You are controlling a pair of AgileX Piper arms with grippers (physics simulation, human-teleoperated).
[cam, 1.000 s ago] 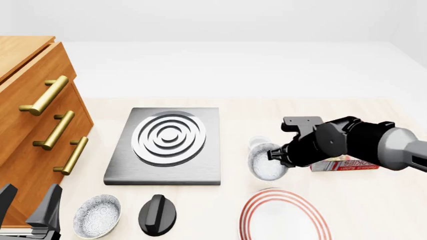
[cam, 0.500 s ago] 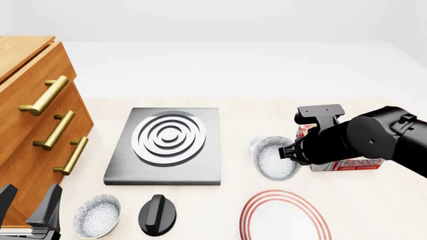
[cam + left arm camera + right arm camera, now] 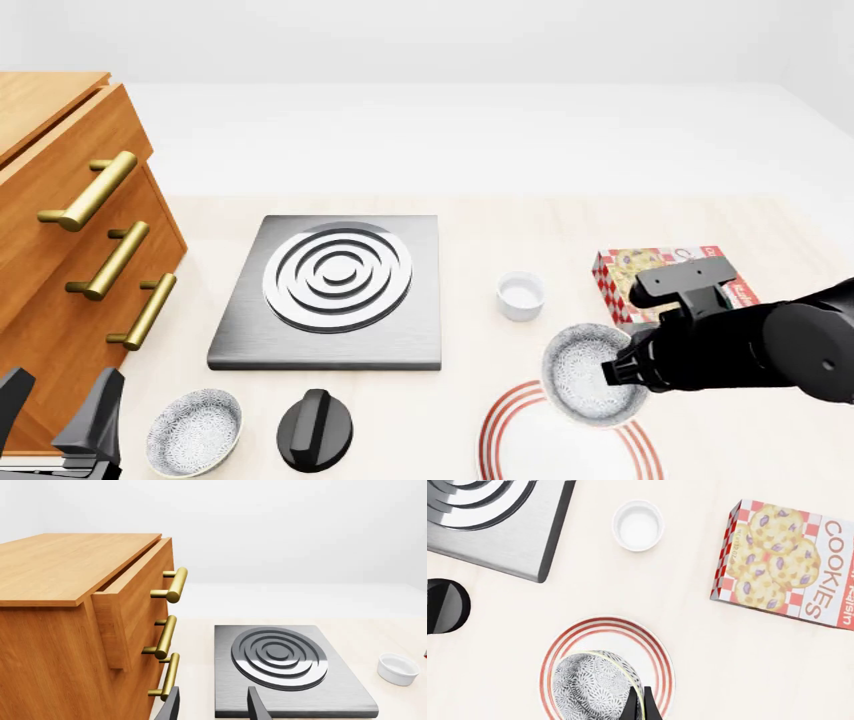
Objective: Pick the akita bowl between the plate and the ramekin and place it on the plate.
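The akita bowl, speckled inside with a greyish rim, hangs tilted over the far edge of the plate. My right gripper is shut on the bowl's rim. In the right wrist view the bowl sits above the red-ringed plate, with the dark fingertips pinching its edge. The small white ramekin stands alone beyond the plate and also shows in the right wrist view. My left gripper rests open and empty at the near left corner.
A cookies box lies to the right of the ramekin. A grey stove plate fills the middle, with a black knob and a second speckled bowl in front of it. A wooden drawer cabinet stands on the left.
My right arm carried the bowl from beside the ramekin toward the near edge, so it now hangs over the plate. The ramekin is uncovered. The left arm stayed still.
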